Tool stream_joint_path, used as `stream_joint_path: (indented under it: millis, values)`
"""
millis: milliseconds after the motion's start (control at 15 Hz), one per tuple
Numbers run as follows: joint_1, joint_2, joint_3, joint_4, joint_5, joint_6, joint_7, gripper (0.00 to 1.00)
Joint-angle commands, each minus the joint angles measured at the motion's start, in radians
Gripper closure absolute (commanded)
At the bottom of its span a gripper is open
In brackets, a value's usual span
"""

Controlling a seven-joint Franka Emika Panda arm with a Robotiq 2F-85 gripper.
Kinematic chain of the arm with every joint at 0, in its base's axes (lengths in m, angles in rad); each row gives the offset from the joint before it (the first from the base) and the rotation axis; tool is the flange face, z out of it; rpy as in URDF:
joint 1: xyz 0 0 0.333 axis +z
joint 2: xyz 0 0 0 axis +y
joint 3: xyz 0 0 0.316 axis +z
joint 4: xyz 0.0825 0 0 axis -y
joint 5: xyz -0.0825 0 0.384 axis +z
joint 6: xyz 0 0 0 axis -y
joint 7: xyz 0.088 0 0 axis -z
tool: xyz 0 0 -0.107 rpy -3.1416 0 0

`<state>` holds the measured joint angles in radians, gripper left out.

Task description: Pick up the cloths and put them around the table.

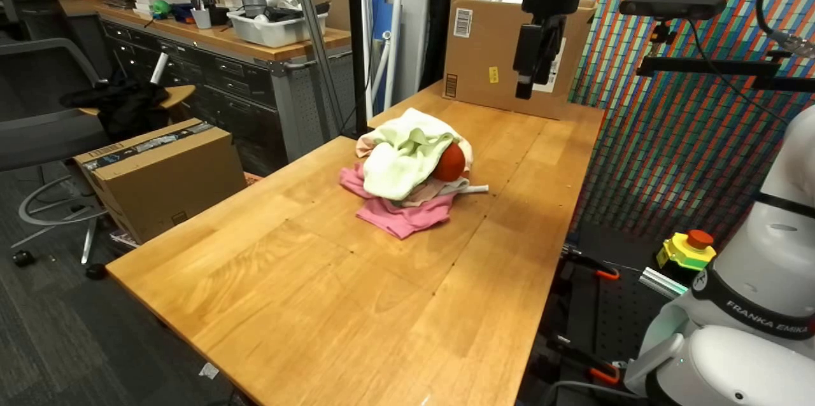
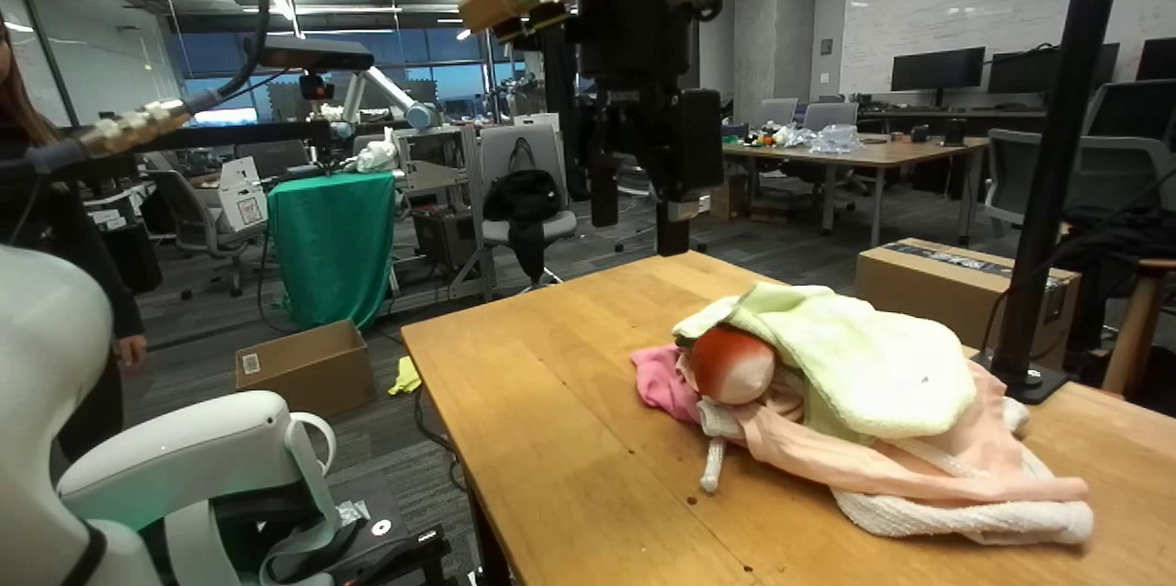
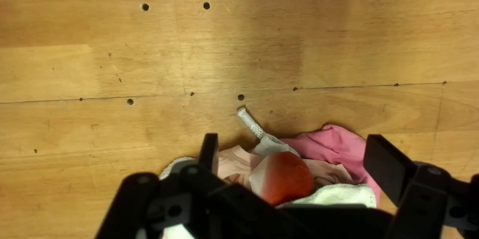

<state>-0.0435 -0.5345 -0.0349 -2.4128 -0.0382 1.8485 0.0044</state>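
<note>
A heap of cloths lies on the wooden table [image 1: 299,304]. A pale green cloth [image 1: 391,167] [image 2: 873,375] lies on top. A pink cloth [image 1: 407,218] [image 3: 333,143] spreads underneath, and a peach cloth [image 2: 992,448] [image 3: 237,162] with white parts lies between. A round red and white object [image 1: 450,163] [image 2: 730,367] [image 3: 286,179] sits partly under the green cloth. A white stick-like end [image 1: 474,189] [image 3: 250,123] pokes out of the heap. My gripper [image 2: 638,226] [image 3: 297,156] is open and empty, well above the table. The wrist view shows the heap between and below its fingers.
A large cardboard box [image 1: 503,56] stands at the table's far end. A black post [image 2: 1057,154] rises from the table's edge close to the heap. A camera on a mount [image 1: 673,6] stands beside the arm. Another cardboard box [image 1: 165,170] is on the floor side.
</note>
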Motion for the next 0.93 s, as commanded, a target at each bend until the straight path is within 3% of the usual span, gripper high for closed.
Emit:
stream_joint_path:
  millis: [0, 400, 867]
  values:
    - [0.015, 0.094, 0.025, 0.116, -0.033, -0.064, -0.020, 0.00]
    - [0.044, 0.244, 0.060, 0.270, -0.073, -0.083, -0.050, 0.00]
    - [0.080, 0.450, 0.107, 0.389, -0.185, 0.073, -0.037, 0.00]
